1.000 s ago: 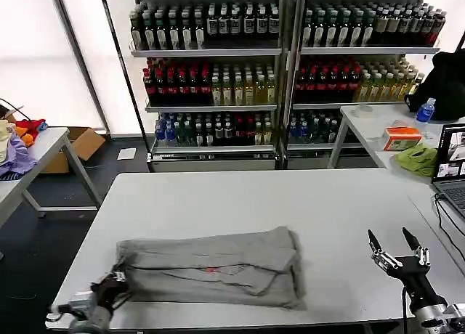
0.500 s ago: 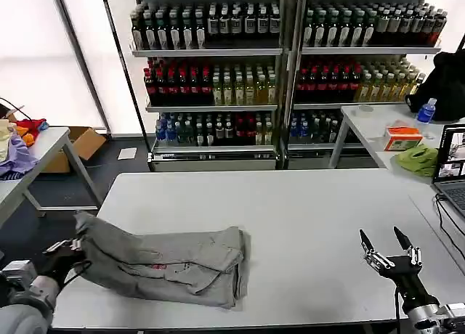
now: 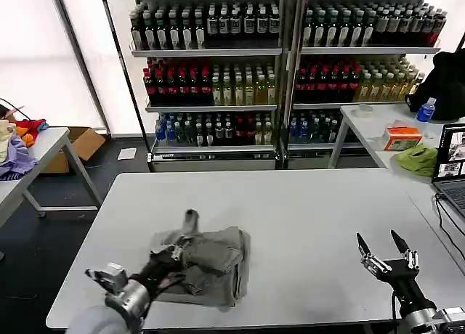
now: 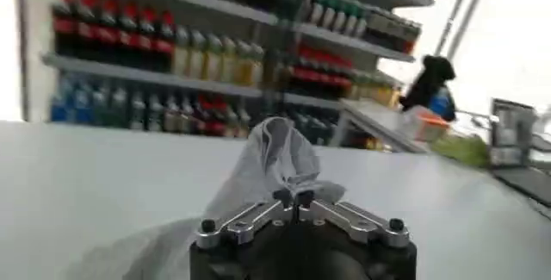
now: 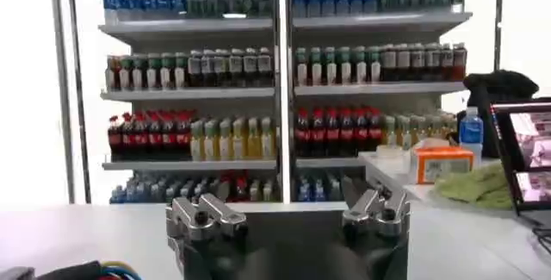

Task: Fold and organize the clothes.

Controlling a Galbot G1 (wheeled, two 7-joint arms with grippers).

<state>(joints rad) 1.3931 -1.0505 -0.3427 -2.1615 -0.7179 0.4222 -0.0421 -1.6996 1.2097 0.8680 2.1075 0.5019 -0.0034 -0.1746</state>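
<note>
While pinched by left gripper point(image 3: 176, 250), bunched grey shirt point(image 3: 214, 258)

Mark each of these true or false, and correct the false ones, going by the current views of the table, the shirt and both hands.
1. The left hand is shut on a fold of the grey shirt. True.
2. The right hand is also gripping the shirt. False: it is open, near the table's right front part, well apart from the shirt.
3. The shirt lies spread out flat. False: it is bunched into a compact folded pile, with one pinched bit lifted above it.
4. Shelves of bottles stand behind the table. True.
5. A lime-green cloth lies on the shirt. False: it lies on the side table at the right.
</note>
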